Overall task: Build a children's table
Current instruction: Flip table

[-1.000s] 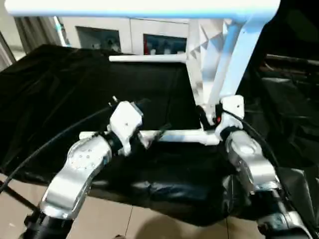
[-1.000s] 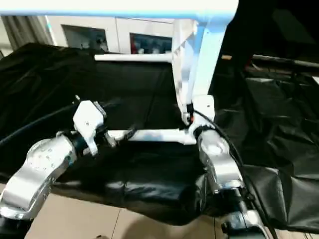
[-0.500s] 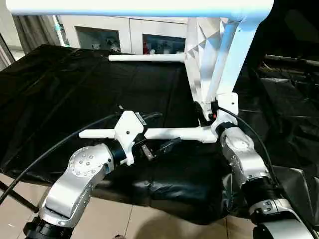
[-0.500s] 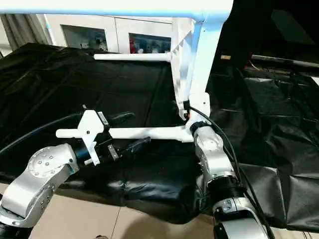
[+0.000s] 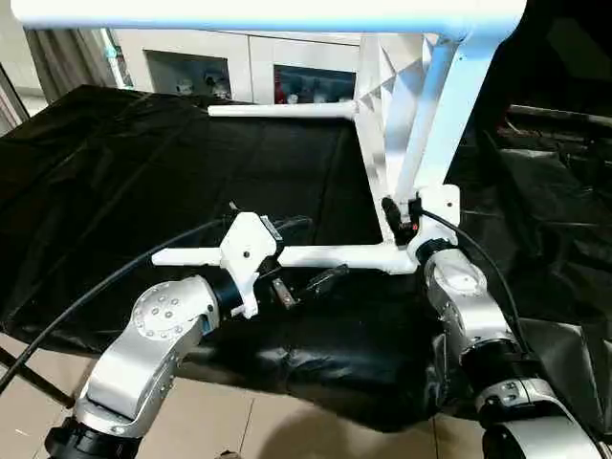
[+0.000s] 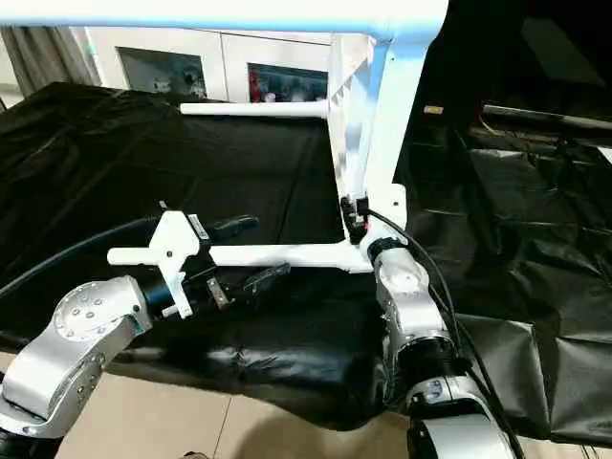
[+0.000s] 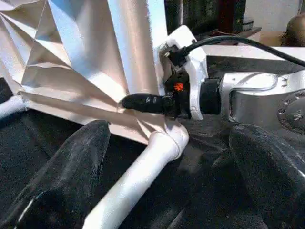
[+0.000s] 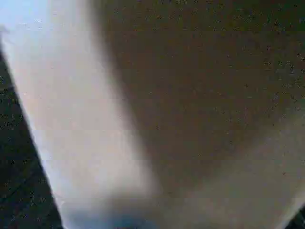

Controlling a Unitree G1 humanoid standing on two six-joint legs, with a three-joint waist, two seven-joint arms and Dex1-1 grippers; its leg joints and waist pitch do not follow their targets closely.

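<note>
White plastic dominates the scene: the tabletop (image 5: 387, 115) stands on edge on a black sheet (image 5: 124, 163), ribbed underside facing the robot's left, with legs plugged into its corner sockets. One leg (image 5: 325, 255) runs level and low toward the left, just above the sheet; another leg (image 5: 282, 111) sticks out farther back, and a third (image 5: 268, 14) spans the top of the head views. The left gripper (image 5: 306, 258) hovers at the low leg with its two black fingers (image 7: 71, 181) spread wide on either side of the tube, not touching it, released. The right gripper (image 5: 397, 225) sits at the lower corner where the low leg meets the tabletop, one black finger (image 7: 145, 102) lying against the ribbed plastic; whether it is clamped there I cannot tell. A white cabinet (image 5: 249, 72) with glass doors stands behind the sheet.
</note>
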